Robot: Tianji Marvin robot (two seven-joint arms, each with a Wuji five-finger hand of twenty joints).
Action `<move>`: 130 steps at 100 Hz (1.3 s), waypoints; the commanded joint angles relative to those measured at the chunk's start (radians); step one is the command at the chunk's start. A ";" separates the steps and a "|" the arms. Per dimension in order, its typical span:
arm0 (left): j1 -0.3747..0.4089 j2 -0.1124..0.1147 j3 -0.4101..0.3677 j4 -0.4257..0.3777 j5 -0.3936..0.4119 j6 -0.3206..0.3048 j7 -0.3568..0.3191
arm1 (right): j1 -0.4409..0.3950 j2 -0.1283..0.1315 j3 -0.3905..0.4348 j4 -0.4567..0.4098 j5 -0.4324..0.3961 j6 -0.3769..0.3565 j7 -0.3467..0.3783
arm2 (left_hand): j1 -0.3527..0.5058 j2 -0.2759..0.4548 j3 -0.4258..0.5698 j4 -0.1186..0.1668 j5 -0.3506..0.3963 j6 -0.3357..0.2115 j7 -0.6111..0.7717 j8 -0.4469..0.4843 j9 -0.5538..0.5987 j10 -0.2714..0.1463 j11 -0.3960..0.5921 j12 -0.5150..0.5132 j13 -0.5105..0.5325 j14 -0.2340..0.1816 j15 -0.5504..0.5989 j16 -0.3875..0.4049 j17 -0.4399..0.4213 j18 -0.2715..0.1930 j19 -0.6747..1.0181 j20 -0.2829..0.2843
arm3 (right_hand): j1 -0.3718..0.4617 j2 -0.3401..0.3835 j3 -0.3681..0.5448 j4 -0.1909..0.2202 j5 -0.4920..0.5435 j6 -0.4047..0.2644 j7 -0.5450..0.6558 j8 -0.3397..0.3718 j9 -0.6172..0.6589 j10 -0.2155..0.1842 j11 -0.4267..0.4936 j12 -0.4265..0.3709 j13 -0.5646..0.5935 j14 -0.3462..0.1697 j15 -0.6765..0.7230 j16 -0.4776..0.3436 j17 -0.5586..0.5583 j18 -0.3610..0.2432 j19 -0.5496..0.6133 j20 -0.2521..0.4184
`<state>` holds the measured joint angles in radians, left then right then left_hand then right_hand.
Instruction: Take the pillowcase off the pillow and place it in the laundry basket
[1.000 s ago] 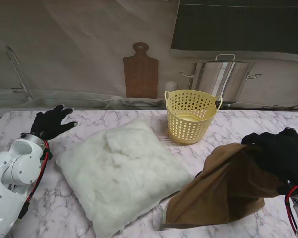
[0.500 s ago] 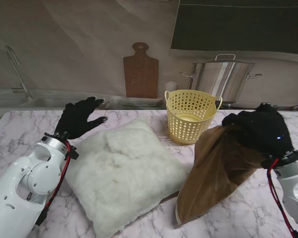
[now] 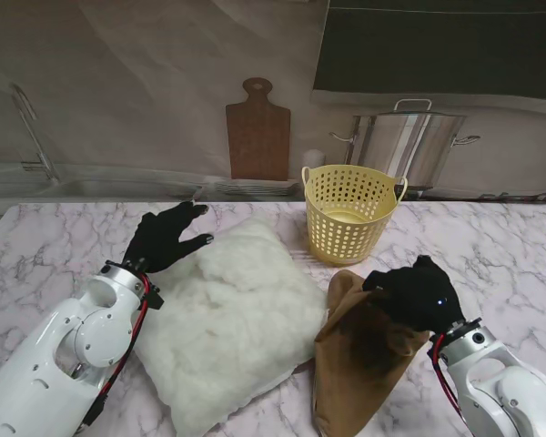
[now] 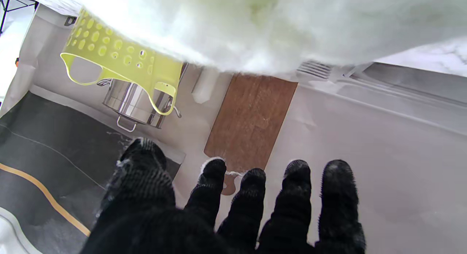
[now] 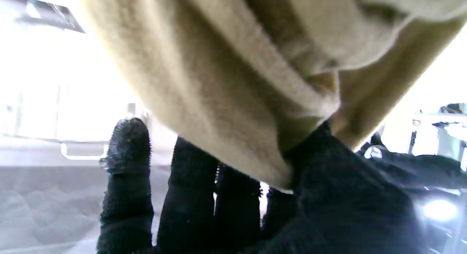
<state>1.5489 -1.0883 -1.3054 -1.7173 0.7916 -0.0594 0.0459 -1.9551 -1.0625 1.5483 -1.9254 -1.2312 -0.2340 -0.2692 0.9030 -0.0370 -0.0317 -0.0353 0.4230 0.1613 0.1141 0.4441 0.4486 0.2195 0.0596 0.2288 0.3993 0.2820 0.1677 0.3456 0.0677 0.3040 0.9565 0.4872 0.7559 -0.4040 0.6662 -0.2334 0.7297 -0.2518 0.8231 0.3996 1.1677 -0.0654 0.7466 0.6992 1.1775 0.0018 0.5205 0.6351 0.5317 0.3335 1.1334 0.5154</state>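
Right hand grasping brown pillowcase, at 6 o'clock from yellow laundry basket; left hand released, fingers spread over bare pillow.

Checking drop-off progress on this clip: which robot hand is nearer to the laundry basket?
Right. The right robot hand, gripping the pillowcase, is just nearer to me than the laundry basket. The left robot hand hovers open across the pillow, farther off.

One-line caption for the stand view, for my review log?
Right hand holds the brown pillowcase beside the bare pillow, near the yellow basket; left hand open.
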 commanded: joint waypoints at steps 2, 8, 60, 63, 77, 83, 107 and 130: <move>-0.001 -0.003 0.006 0.015 -0.002 0.008 -0.025 | -0.058 -0.002 0.016 0.005 -0.012 0.028 0.036 | 0.018 0.063 -0.006 0.012 -0.001 0.005 -0.003 -0.021 -0.003 0.012 -0.018 0.007 0.011 -0.002 0.000 0.010 -0.002 0.026 -0.422 0.019 | 0.036 0.048 0.026 0.064 0.002 -0.071 0.060 -0.042 0.049 -0.023 -0.068 -0.042 -0.024 -0.018 -0.023 -0.031 -0.026 0.016 -0.014 0.011; -0.002 -0.002 0.008 0.020 -0.004 0.014 -0.031 | -0.090 -0.002 0.038 -0.006 -0.018 0.057 0.082 | 0.018 0.063 -0.006 0.012 -0.003 0.006 -0.004 -0.021 -0.006 0.014 -0.019 0.007 0.010 0.000 0.000 0.010 -0.003 0.027 -0.425 0.018 | 0.029 0.043 0.032 0.064 0.012 -0.070 0.062 -0.057 0.068 -0.026 -0.103 -0.070 -0.034 -0.024 -0.038 -0.039 -0.035 0.016 -0.022 0.011; -0.011 0.003 0.021 0.031 -0.005 0.036 -0.067 | -0.189 -0.014 0.145 0.005 -0.097 0.238 0.016 | 0.018 0.067 -0.006 0.012 -0.007 0.008 -0.006 -0.023 -0.019 0.015 -0.023 0.004 0.003 0.001 -0.005 0.009 -0.009 0.032 -0.448 0.014 | 0.048 0.037 0.035 0.069 0.026 -0.049 0.068 -0.075 0.089 -0.012 -0.131 -0.103 -0.034 -0.014 -0.035 -0.042 -0.034 0.004 -0.010 0.021; -0.011 0.003 0.021 0.031 -0.006 0.036 -0.067 | -0.178 -0.012 0.133 0.005 -0.094 0.223 0.024 | 0.017 0.067 -0.006 0.012 -0.008 0.008 -0.006 -0.023 -0.019 0.015 -0.023 0.004 0.004 0.000 -0.004 0.009 -0.009 0.031 -0.449 0.014 | 0.045 0.037 0.036 0.068 0.024 -0.046 0.066 -0.079 0.090 -0.016 -0.138 -0.111 -0.033 -0.017 -0.035 -0.044 -0.028 -0.002 -0.009 0.020; -0.011 0.003 0.021 0.033 -0.004 0.036 -0.068 | -0.100 -0.005 0.042 0.014 -0.039 0.164 0.093 | 0.016 0.067 -0.007 0.012 -0.008 0.007 -0.006 -0.023 -0.021 0.015 -0.023 0.004 0.004 0.002 -0.005 0.009 -0.009 0.033 -0.453 0.014 | 0.061 0.047 0.026 0.057 0.014 -0.013 0.062 -0.091 0.087 -0.013 -0.162 -0.134 -0.029 -0.017 -0.052 -0.060 0.007 -0.034 -0.016 0.003; -0.011 0.003 0.020 0.034 -0.005 0.037 -0.067 | -0.058 -0.002 -0.001 0.028 -0.019 0.145 0.105 | 0.017 0.068 -0.006 0.012 -0.008 0.007 -0.006 -0.023 -0.020 0.015 -0.023 0.004 0.002 0.000 -0.005 0.009 -0.009 0.034 -0.455 0.015 | 0.065 0.051 0.023 0.056 0.005 -0.003 0.057 -0.097 0.086 -0.012 -0.169 -0.142 -0.030 -0.015 -0.058 -0.065 0.018 -0.041 -0.016 -0.003; -0.006 0.002 0.016 0.044 -0.013 0.036 -0.061 | 0.062 0.008 -0.123 0.083 0.079 0.122 0.241 | 0.018 0.069 -0.006 0.012 -0.009 0.007 -0.006 -0.023 -0.025 0.016 -0.024 0.003 0.001 0.000 -0.006 0.009 -0.009 0.033 -0.461 0.016 | -0.093 0.084 0.028 0.089 -0.097 0.187 -0.211 -0.141 -0.015 0.063 -0.345 -0.333 -0.156 0.033 -0.199 -0.188 -0.039 -0.046 -0.062 -0.090; -0.006 0.003 0.019 0.045 -0.014 0.038 -0.065 | 0.025 0.041 -0.066 -0.019 0.258 0.107 0.665 | 0.020 0.066 -0.006 0.013 -0.008 0.009 -0.005 -0.023 -0.028 0.018 -0.024 0.003 0.001 0.001 -0.006 0.009 -0.007 0.035 -0.465 0.019 | -0.489 0.188 -0.303 0.147 -0.296 0.142 -0.574 -0.046 -0.718 0.250 -0.679 -0.576 -0.807 0.178 -0.500 -0.424 -0.507 0.025 -0.472 -0.205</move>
<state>1.5414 -1.0853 -1.2892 -1.6741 0.7776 -0.0253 -0.0026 -1.9014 -1.0401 1.4690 -1.9356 -0.9010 -0.1065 0.4486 0.9034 -0.0245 -0.0308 -0.0353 0.4230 0.1661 0.1143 0.4422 0.4452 0.2234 0.0502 0.2290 0.3993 0.2820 0.1677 0.3459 0.0671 0.3130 0.9565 0.4877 0.3467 -0.2440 0.4009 -0.1049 0.4365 0.0036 0.2414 0.3198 0.5904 0.1566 0.1428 0.1611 0.4863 0.1372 0.0771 0.2650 0.0980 0.3267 0.7490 0.3468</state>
